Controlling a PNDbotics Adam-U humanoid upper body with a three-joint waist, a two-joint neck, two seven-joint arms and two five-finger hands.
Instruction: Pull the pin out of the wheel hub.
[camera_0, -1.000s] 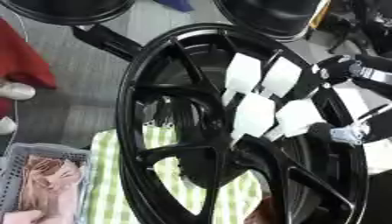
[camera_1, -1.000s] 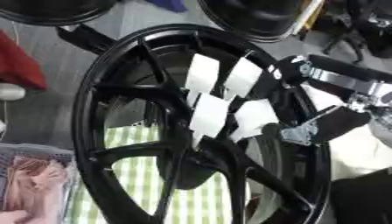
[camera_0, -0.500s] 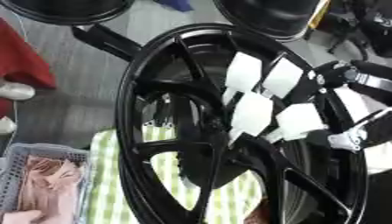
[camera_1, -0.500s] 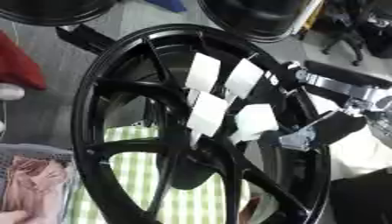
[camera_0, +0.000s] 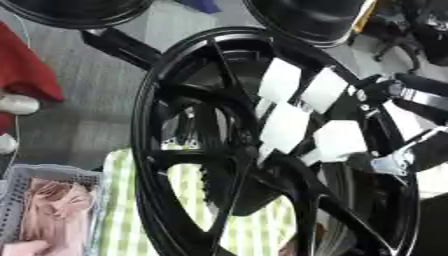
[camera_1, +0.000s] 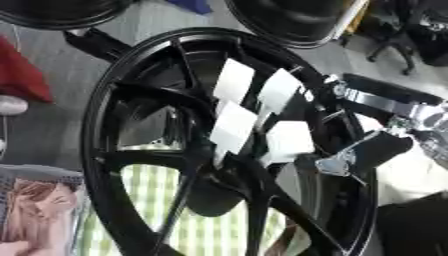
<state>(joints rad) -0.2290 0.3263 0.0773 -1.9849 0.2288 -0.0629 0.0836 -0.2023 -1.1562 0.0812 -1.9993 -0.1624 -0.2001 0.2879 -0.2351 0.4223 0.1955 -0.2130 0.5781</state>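
One black spoked wheel (camera_0: 219, 165) lying flat, centre. Four white pads (camera_0: 284, 127) on it, clustered toward 1 o'clock. Two more dark wheels at 12 o'clock (camera_0: 311, 17). One grey basket (camera_0: 17, 200) at 8 o'clock.

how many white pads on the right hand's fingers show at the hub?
4. On the right hand, by the wheel hub: upper left pad, upper right, lower left, lower right. More may be hidden behind the spokes.

grey basket (camera_0: 17, 200) (pink cloth inside), checked cloth (camera_0: 188, 220)
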